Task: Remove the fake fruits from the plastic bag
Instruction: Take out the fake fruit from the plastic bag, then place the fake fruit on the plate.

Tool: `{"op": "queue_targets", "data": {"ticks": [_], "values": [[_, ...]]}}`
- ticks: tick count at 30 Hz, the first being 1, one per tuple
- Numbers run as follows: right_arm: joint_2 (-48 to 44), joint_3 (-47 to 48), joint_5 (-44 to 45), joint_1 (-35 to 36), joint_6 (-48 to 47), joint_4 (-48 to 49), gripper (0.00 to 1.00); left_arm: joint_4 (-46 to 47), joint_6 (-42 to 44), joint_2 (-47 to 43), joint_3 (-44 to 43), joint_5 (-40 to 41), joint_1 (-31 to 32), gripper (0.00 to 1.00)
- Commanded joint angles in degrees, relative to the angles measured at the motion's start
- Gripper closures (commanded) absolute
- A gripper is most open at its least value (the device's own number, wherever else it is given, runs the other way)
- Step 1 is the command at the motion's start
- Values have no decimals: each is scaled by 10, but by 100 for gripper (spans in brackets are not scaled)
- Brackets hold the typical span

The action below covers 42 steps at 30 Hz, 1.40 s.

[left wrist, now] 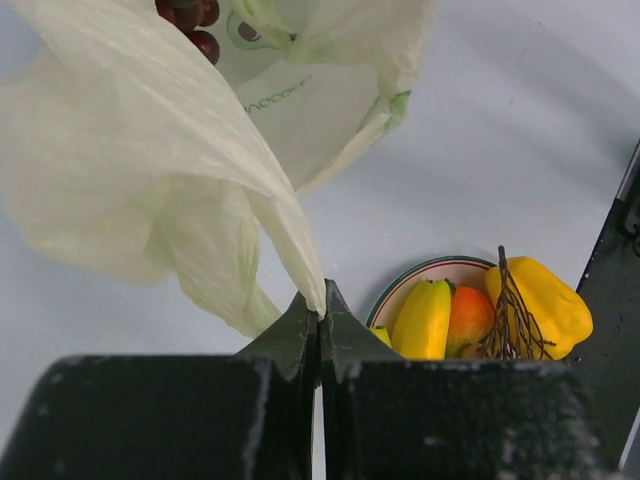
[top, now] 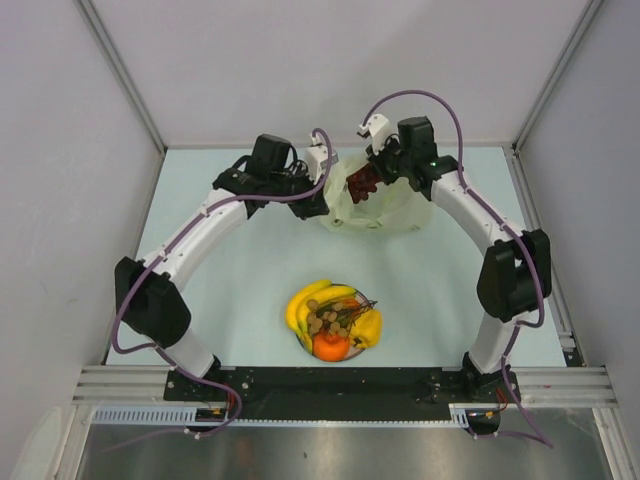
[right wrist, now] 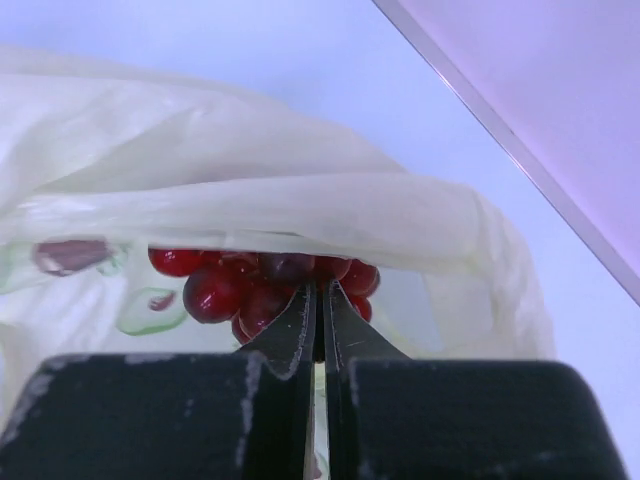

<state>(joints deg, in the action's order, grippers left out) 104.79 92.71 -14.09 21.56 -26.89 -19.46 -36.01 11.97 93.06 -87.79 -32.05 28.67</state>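
Observation:
The plastic bag (top: 388, 212) sits crumpled at the back of the table, pale and translucent. My left gripper (left wrist: 320, 300) is shut on a fold of the plastic bag's (left wrist: 150, 180) edge and holds it up. My right gripper (right wrist: 320, 290) is shut at the bag's mouth, its tips pinched on the dark red grape bunch (right wrist: 230, 290). In the top view the grapes (top: 362, 185) hang just under that gripper (top: 373, 170), inside the bag's opening. Other fake fruits lie on a plate (top: 299, 335) near the front: a yellow banana bunch (top: 310, 300) and an orange (top: 332, 346).
In the left wrist view the plate's (left wrist: 430, 268) rim shows, with a banana (left wrist: 425, 320), a red-orange mango (left wrist: 470, 315) and a twiggy stem (left wrist: 508, 320) on it. Grey walls close in the table on three sides. The arms' base rail runs along the near edge.

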Motion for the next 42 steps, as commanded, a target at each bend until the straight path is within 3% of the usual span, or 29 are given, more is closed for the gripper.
{"op": "queue_targets", "data": {"ticks": [1, 18, 27, 33, 42], "values": [[-42, 17, -73, -6, 40, -23, 100, 16, -8, 7, -33, 11, 4, 100], [-215, -14, -129, 12, 30, -131, 100, 14, -1, 1, -34, 54, 5, 100], [-310, -44, -85, 113, -42, -246, 100, -7, -15, -17, -32, 45, 4, 100], [-347, -91, -37, 167, -33, -256, 100, -11, -48, -74, 8, 24, 3, 100], [-351, -156, 42, 297, -111, -219, 100, 9, -41, -154, 67, 40, 3, 100]]}}
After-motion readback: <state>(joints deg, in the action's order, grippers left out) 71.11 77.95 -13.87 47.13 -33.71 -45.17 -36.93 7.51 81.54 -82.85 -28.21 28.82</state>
